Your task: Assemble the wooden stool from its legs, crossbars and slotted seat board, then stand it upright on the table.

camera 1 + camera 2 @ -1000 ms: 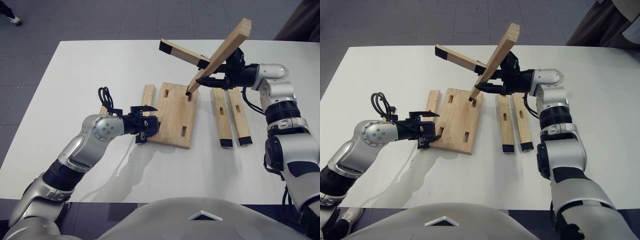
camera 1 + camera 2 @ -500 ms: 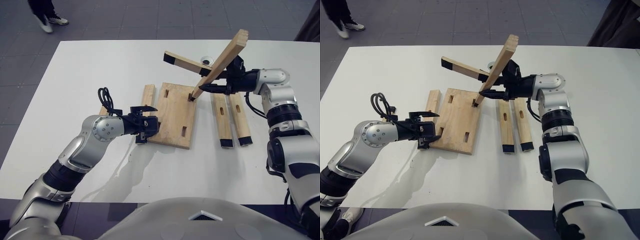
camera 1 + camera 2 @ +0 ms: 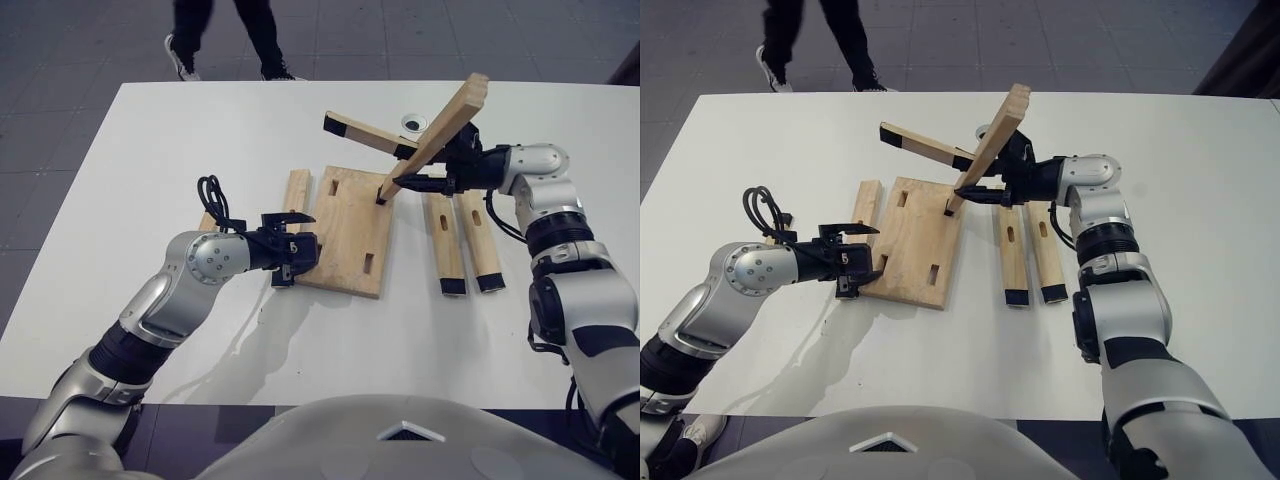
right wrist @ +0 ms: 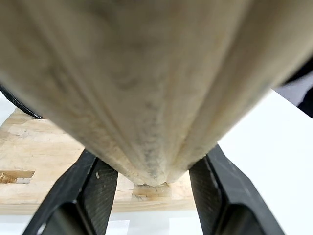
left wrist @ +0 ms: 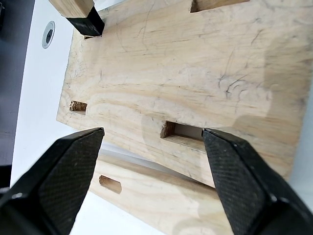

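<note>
The slotted seat board (image 3: 345,232) lies flat mid-table. My left gripper (image 3: 289,248) is open at the board's near-left edge, its fingers (image 5: 63,181) spread to either side of that edge (image 5: 195,88). My right gripper (image 3: 436,172) is shut on a leg (image 3: 432,136) that has a crossbar (image 3: 365,132) joined across it. The leg is tilted, top end up and to the right. Its black-tipped lower end (image 3: 382,194) sits at the board's far-right slot. In the right wrist view the leg (image 4: 146,88) is clamped between both fingers (image 4: 95,191).
Two more legs (image 3: 443,240) (image 3: 478,238) lie side by side on the table, right of the board. Another wooden piece (image 3: 296,188) lies along the board's left side. A round grommet (image 3: 413,122) is set in the tabletop behind the held leg.
The right gripper has shifted a little toward the board, and the held leg's top end has come lower while its tip stays at the far-right slot. The left arm has not moved.
</note>
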